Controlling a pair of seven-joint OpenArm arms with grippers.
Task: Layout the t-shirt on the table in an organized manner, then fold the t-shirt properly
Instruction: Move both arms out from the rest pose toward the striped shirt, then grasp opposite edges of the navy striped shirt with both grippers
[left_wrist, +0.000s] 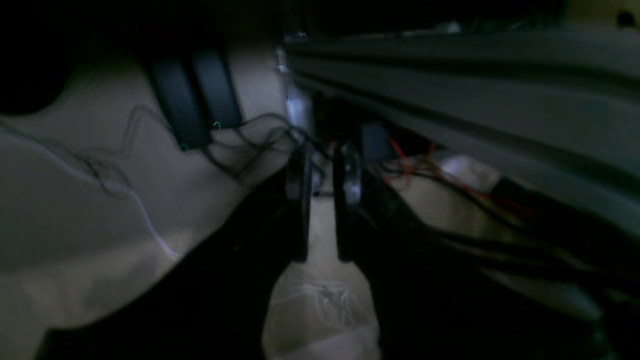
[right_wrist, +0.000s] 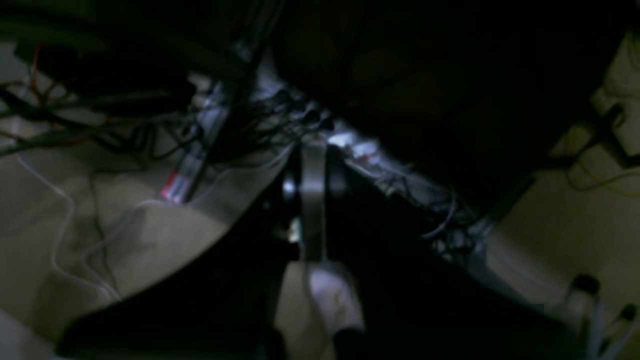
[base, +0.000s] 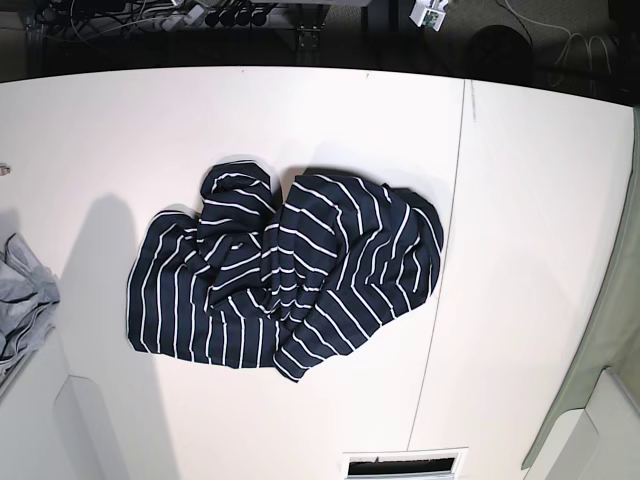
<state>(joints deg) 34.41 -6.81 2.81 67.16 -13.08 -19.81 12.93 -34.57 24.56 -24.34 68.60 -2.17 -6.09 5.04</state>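
Base view: striped t-shirt (base: 285, 275) lay crumpled on table (base: 520, 200), layout unstarted. Left gripper (left_wrist: 322, 210) slightly parted, right gripper (right_wrist: 312, 210) pressed together, both empty, well away from shirt; next, reach hem, spread flat.

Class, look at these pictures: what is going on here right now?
Nothing is being handled yet. The t-shirt lies crumpled in a heap on the table, not laid out or folded. Neither arm appears in the base view. The wrist cameras show the left gripper slightly open and the right gripper shut, both empty, pointing at floor and cables.
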